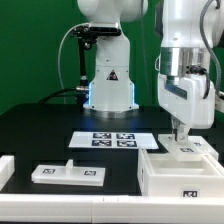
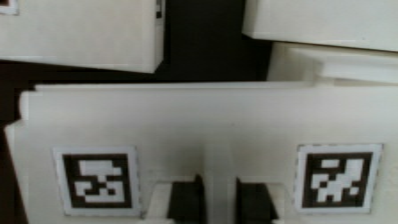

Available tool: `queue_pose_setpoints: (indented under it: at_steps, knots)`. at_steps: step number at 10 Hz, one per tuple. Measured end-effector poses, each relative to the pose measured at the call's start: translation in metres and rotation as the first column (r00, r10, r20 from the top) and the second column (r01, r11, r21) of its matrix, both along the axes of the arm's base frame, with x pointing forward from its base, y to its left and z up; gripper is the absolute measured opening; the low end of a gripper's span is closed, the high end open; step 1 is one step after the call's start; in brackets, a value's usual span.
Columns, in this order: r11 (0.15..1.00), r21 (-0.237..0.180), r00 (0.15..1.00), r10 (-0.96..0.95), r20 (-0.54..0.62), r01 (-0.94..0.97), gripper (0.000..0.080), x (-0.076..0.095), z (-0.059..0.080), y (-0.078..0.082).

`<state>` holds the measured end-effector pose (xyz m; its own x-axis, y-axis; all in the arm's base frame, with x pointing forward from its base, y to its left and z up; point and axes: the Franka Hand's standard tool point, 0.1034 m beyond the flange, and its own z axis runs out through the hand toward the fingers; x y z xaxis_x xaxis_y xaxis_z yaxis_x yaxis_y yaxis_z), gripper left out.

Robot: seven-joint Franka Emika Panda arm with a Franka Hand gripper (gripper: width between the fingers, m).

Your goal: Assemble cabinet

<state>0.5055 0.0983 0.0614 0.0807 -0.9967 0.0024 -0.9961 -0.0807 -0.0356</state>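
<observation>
My gripper [image 1: 182,134] reaches straight down at the exterior view's right, over the white cabinet box body [image 1: 183,177]. It stands on a small white panel [image 1: 190,149] at the back of the box. In the wrist view, my gripper [image 2: 217,203] has its two dark fingers close together with a narrow strip of a white panel [image 2: 214,125] between them. That panel bears two square tags, one on either side of the fingers. The jaws look shut on this panel.
The marker board [image 1: 114,140] lies mid-table in front of the robot pedestal [image 1: 110,85]. A flat white panel with tags [image 1: 68,173] lies at the exterior view's left, with another white piece [image 1: 5,170] at the far left edge. The wrist view shows more white parts [image 2: 80,35] beyond the panel.
</observation>
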Motion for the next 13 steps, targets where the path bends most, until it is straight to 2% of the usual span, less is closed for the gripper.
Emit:
queue_pose_setpoints:
  at_steps: [1, 4, 9, 13]
  knots:
    - [1.000, 0.000, 1.000, 0.000, 0.001, 0.000, 0.0064, 0.001, 0.000, 0.000]
    - [1.000, -0.001, 1.000, -0.004, 0.002, 0.004, 0.0064, 0.026, 0.001, 0.002]
    - [1.000, -0.001, 1.000, -0.010, 0.003, 0.010, 0.0064, 0.029, 0.001, 0.002]
    - [0.999, -0.008, 0.999, -0.047, 0.015, 0.047, 0.0064, 0.055, 0.001, 0.003]
